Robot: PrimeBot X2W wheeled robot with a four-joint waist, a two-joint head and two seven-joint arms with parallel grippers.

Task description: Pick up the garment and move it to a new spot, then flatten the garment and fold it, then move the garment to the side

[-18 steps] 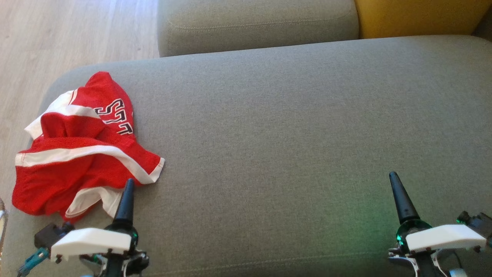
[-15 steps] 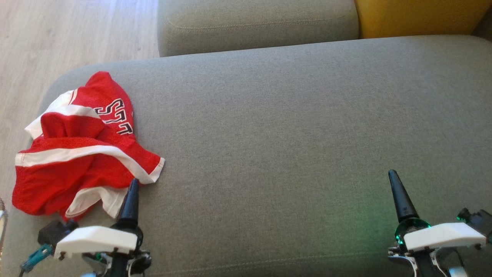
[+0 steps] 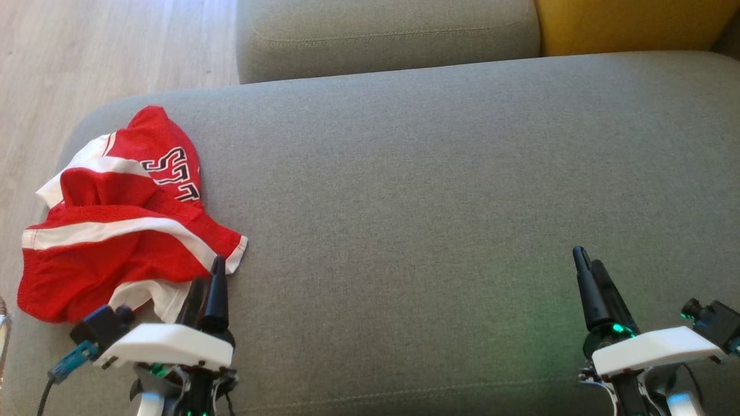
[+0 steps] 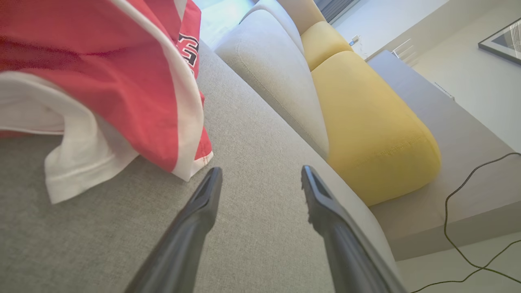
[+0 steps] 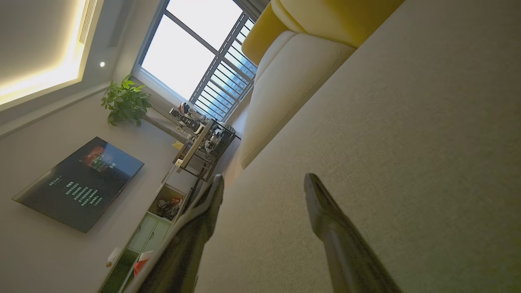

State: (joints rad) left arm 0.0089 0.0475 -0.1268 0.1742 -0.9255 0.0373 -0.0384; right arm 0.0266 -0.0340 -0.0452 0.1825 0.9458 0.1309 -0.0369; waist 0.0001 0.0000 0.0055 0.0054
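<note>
Left gripper (image 3: 207, 276), at 7 o'clock in the head view: jaws spread wide, holding nothing, fingers pointing toward 12 o'clock with their tips at the near hem of the garment (image 3: 115, 231). In the left wrist view this gripper (image 4: 261, 171) shows a clear gap between its two dark fingers. The garment (image 4: 101, 73) lies at 10 o'clock, its white-trimmed corner just beside the left fingertip; whether the two touch cannot be told.

Right gripper (image 3: 587, 259), at 5 o'clock in the head view: likewise wide and empty, over the bare grey seat cushion (image 3: 433, 190), well apart from the garment. The right wrist view shows this gripper (image 5: 265, 177) with fingers parted.

Garment: red with white bands and black-and-white lettering, crumpled in a heap at 9 o'clock on the seat cushion's left end, near the wooden floor (image 3: 87, 52).

Grey back cushion (image 3: 381, 34) at 12 o'clock; yellow cushion (image 3: 624, 26) at 1 o'clock.
</note>
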